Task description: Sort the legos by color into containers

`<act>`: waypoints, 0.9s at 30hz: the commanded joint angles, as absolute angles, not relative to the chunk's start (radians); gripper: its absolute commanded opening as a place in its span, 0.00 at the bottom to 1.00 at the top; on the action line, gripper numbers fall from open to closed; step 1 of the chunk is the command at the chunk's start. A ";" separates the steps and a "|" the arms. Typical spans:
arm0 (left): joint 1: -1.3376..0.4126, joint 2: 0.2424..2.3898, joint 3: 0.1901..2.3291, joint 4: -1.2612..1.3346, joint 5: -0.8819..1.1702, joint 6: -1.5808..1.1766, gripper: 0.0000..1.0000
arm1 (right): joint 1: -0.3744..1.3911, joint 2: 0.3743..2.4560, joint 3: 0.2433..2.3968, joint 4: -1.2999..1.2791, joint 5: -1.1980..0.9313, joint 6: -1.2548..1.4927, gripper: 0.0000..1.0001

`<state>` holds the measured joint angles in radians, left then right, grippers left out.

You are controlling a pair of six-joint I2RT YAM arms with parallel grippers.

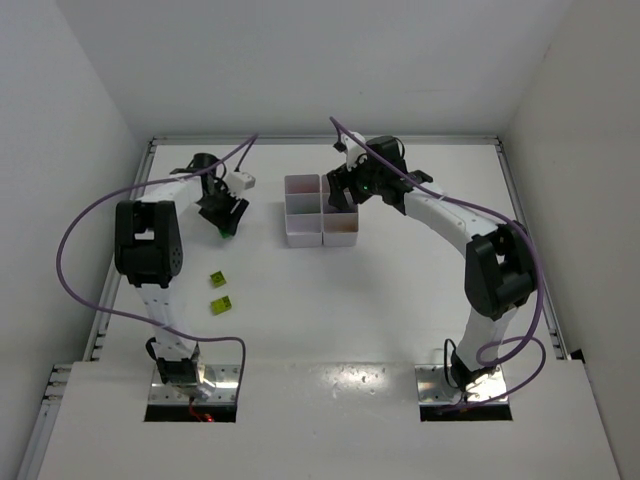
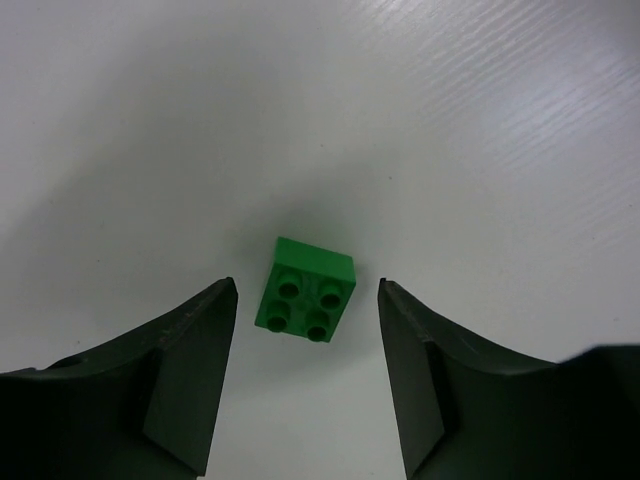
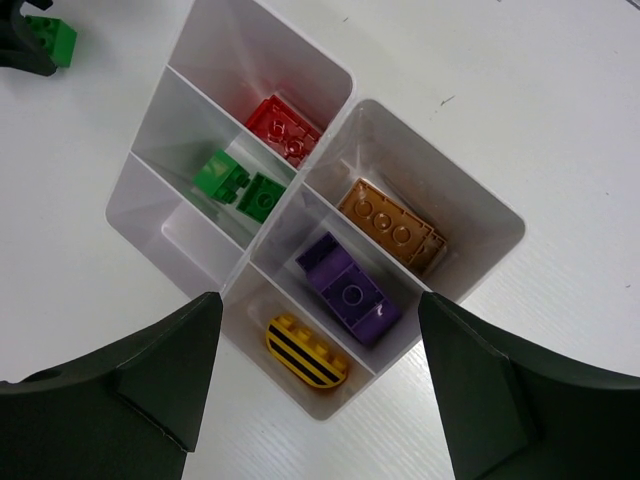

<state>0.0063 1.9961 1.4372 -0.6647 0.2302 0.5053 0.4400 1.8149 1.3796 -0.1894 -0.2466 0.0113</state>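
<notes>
Below the wide-open right claw [image 3: 320,300], the tray [image 3: 215,45] holds red, green, brown, purple and yellow legos [image 3: 285,130] in separate compartments

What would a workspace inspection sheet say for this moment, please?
Surface: white table, lightly textured.
Job's things: tray holds red brick, green bricks, orange-brown brick, purple brick, yellow striped brick, one colour per compartment; one compartment empty. On the table: loose green brick and two lime-yellow bricks.
Clutter: nothing seen.
Grippers: left gripper open, straddling the loose green brick without touching; right gripper open, empty, above the tray.
Cables: purple cables loop along both arms, clear of the bricks.
Surroundings: white walls on three sides.
</notes>
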 commanded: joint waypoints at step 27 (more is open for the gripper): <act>-0.310 1.528 1.301 -0.241 0.370 -0.110 0.04 | 0.333 1.795 1.342 -0.135 -0.133 0.267 0.80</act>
<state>-0.2630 1.5196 1.3476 -0.3649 0.4305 0.0826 0.3534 1.8156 1.3445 -0.1791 -0.1593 0.1802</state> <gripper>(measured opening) 0.426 0.797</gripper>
